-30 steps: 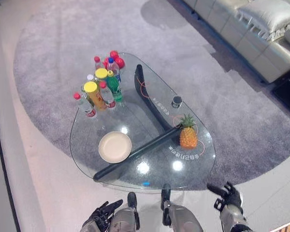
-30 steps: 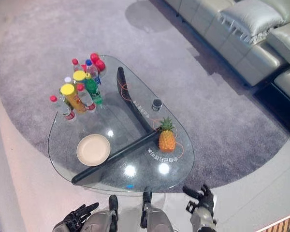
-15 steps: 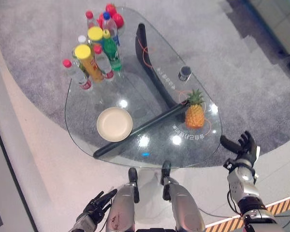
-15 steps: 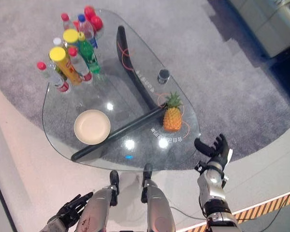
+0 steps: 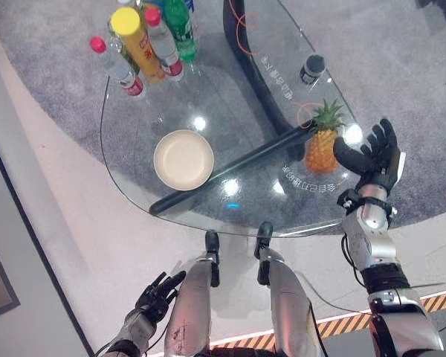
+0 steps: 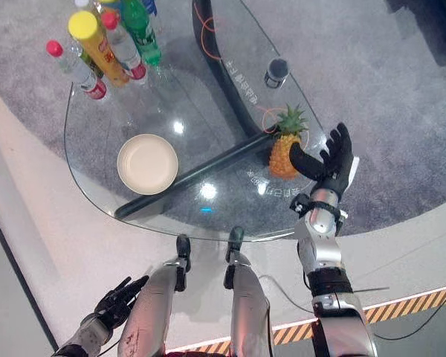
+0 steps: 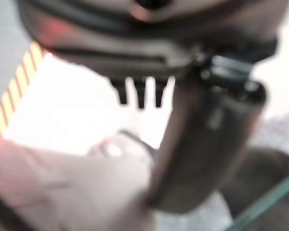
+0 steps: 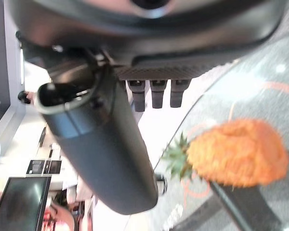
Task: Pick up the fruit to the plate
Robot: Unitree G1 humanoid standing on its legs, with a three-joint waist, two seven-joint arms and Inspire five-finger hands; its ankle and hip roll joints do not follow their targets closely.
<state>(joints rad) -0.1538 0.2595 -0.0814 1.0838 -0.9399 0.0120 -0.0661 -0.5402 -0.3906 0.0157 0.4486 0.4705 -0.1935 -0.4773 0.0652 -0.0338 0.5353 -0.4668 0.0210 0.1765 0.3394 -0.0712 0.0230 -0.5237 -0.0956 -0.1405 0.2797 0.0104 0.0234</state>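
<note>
fingers point(image 6: 340, 143) on the right hand point(image 6: 328, 165) are spread out and straight, holding nothing, thumb sticking out toward the pineapple point(image 6: 285, 152). that hand sits just to the right of the fruit, close but with a bit of a gap, nothing touching. the right wrist view backs this up, pineapple point(image 8: 233, 151) showing past the straight fingers and not wrapped by anything.

pineapple stands upright on the glass surface point(image 6: 89, 156) near the right edge, leafy crown pointing to the far side. the plate point(image 6: 147, 163) is cream coloured and bare, sitting on the near left part of the surface, well apart from the fruit, with a dark bar under the glass running between them.

far left there's a bunch of bottles point(image 5: 171, 30) standing together, and a small dark can point(image 5: 311, 68) on the far right beyond the pineapple.

left hand point(image 5: 156, 293) hangs low down at the near left, off the surface, fingers loose and relaxed, gripping nothing.
</note>
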